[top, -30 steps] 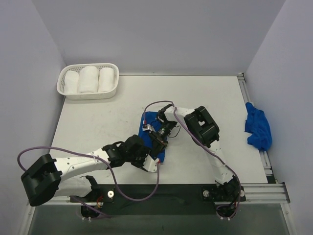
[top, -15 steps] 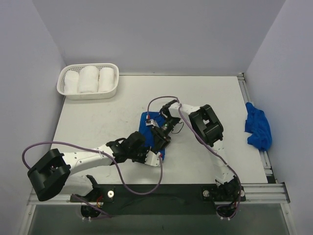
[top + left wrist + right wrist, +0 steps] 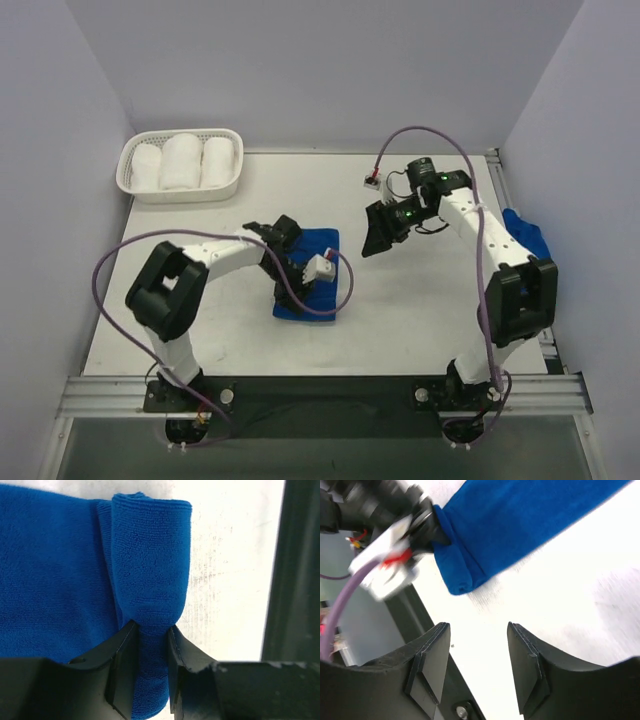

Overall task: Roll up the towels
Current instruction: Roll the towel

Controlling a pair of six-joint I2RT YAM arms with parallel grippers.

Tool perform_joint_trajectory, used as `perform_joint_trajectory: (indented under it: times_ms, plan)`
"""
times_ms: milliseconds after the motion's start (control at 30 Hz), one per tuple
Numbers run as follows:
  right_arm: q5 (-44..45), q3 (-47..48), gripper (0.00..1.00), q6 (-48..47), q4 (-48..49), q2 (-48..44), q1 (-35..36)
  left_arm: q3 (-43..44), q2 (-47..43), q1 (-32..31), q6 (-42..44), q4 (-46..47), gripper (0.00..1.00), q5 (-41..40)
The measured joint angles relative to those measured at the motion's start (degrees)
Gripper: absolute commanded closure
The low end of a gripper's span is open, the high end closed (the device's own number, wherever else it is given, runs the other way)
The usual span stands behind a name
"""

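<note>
**tk_roller:** Where's the blue towel [image 3: 318, 240] sat, and which step is this reckoned to be?

**yam_fan:** It's laid flat about mid-worktop, a touch toward the left edge. The rolled end [image 3: 152, 555], on the side nearest the worktop's near edge, is pinched by the left gripper [image 3: 151, 627]. The fingers are clamped right on the fat fold. So the rolling can be called underway but barely started, since most of the cloth is spread out flat beside that fold.

**tk_roller:** And the other arm?

**yam_fan:** The right gripper [image 3: 477, 630] is hung over bare worktop [image 3: 420, 300] off the towel's right side, well apart from it. Its jaws are parted and nothing is held.

**tk_roller:** What's needed next, then?

**yam_fan:** Probably the fold has to be turned over toward the far edge with the pinch kept even, so the layers get wound tight. The flat end may need to be pinned down too, or the whole cloth could just get dragged along.

**tk_roller:** Counts?

**yam_fan:** Two blue ones can be counted: this one, plus a second blue towel [image 3: 527, 258] crumpled at the right edge, not rolled. Three white rolls [image 3: 182, 162] are lined up in one basket [image 3: 180, 196] at the far left corner. Two grippers.
</note>
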Motion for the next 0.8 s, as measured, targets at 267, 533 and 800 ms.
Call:
perform_joint_trajectory:
  times_ms: [267, 533, 800]
  plan:
    - [6.69, -15.1, 0.51, -0.9, 3.23, -20.04, 4.04, 16.17, 18.12, 7.89, 2.21, -18.78, 0.95, 13.42]
    - [22.14, -21.31, 0.47, -1.97, 7.98, -28.0, 23.52, 28.11, 30.38, 9.86, 2.69, -33.05, 0.92, 17.55]
    - [39.85, -20.83, 0.43, -5.01, 16.5, -16.33, 39.91, 32.44, 34.58, 9.86, 1.18, -38.53, 0.88, 17.55]
